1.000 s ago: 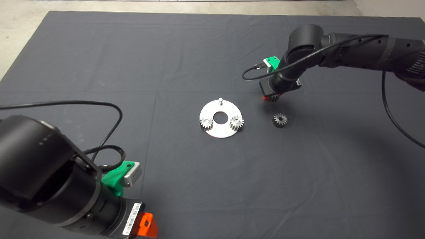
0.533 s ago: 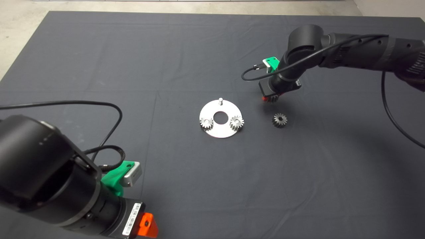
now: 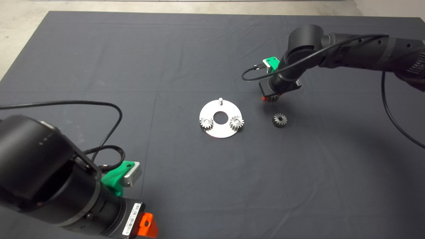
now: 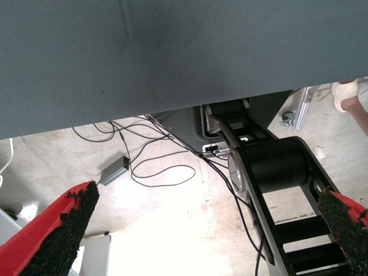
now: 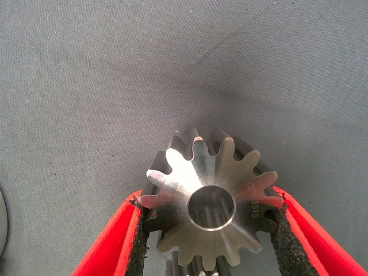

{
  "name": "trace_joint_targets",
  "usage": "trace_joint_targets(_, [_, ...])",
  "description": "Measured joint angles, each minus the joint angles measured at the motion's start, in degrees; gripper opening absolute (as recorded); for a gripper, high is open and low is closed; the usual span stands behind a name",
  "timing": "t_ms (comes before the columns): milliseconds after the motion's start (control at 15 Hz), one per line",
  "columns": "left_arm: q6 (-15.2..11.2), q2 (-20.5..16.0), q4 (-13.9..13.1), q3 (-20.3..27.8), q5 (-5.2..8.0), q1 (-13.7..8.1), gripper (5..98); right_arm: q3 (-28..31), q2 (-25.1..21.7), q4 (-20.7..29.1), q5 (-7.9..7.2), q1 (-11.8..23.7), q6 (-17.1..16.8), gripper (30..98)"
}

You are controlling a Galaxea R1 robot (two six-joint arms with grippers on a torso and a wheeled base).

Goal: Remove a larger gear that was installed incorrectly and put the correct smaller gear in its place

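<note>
Your right claw (image 3: 272, 98) is clamped on the larger gear (image 5: 210, 210), clear of the plate (image 3: 219, 130); its pin (image 3: 220, 100) awaits the smaller gear (image 3: 280, 119) lying beside; left claw (image 4: 201, 230) gapes, parked

I count 4 gears: 1 larger gear (image 5: 211, 204) with long pointed teeth and 3 fine-toothed ones, these being 2 mounted gears (image 3: 206, 123) (image 3: 236, 122) and 1 smaller gear (image 3: 280, 119) lying loose. 1 round steel plate (image 3: 219, 132). 1 bare peg (image 3: 220, 101). 1 dark mat (image 3: 212, 186).
</note>
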Motion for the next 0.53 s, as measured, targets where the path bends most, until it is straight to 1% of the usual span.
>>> trace_joint_targets(267, [0.0,0.0,0.0,0.01,0.0,0.0,98.2,0.0,0.0,0.02,0.01,-1.32,-0.02,48.1])
trace_joint_targets(533, [0.0,0.02,0.0,0.01,0.0,0.0,98.2,0.06,0.0,0.02,0.01,-1.4,-0.01,48.3])
